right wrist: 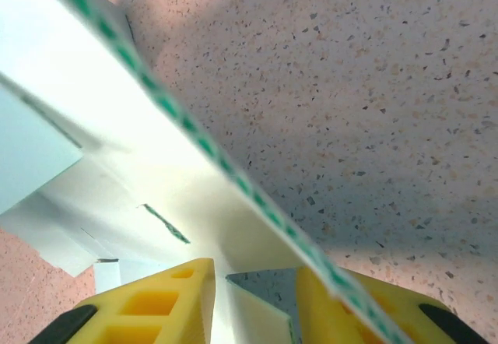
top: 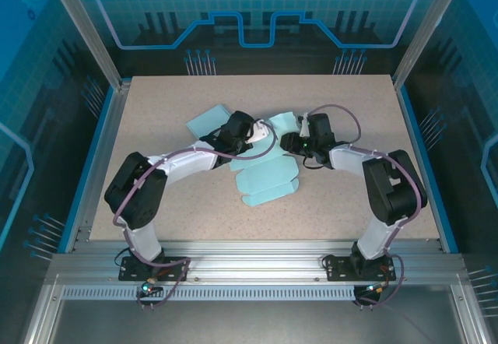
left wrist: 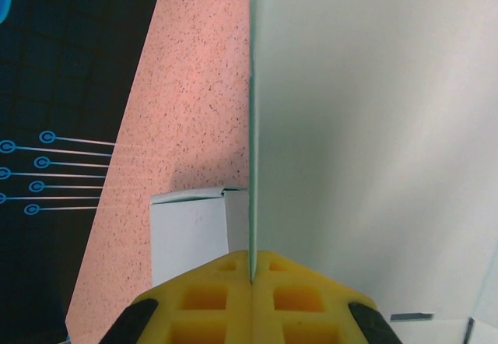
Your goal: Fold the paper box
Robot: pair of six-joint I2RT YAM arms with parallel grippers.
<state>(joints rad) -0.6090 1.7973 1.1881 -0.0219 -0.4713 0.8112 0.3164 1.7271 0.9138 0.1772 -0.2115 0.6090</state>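
Observation:
The paper box [top: 268,180] is a light teal, die-cut sheet lying partly unfolded in the middle of the table, its flaps spread left and right. My left gripper [top: 257,135] reaches into its upper middle. In the left wrist view that gripper [left wrist: 250,270] is shut on the thin edge of an upright panel [left wrist: 373,126]. My right gripper [top: 286,140] faces it from the right. Its yellow fingers [right wrist: 179,297] stand apart in the right wrist view, with a loose flap [right wrist: 261,317] in the gap [right wrist: 255,282]. A green-edged panel [right wrist: 117,126] crosses in front of the right finger.
The speckled beige table [top: 194,212] has blue rails along its left [top: 101,142] and right sides. An aluminium frame [top: 257,270] runs along the near edge, holding both arm bases. Dark, blue-patterned walls enclose the back and sides.

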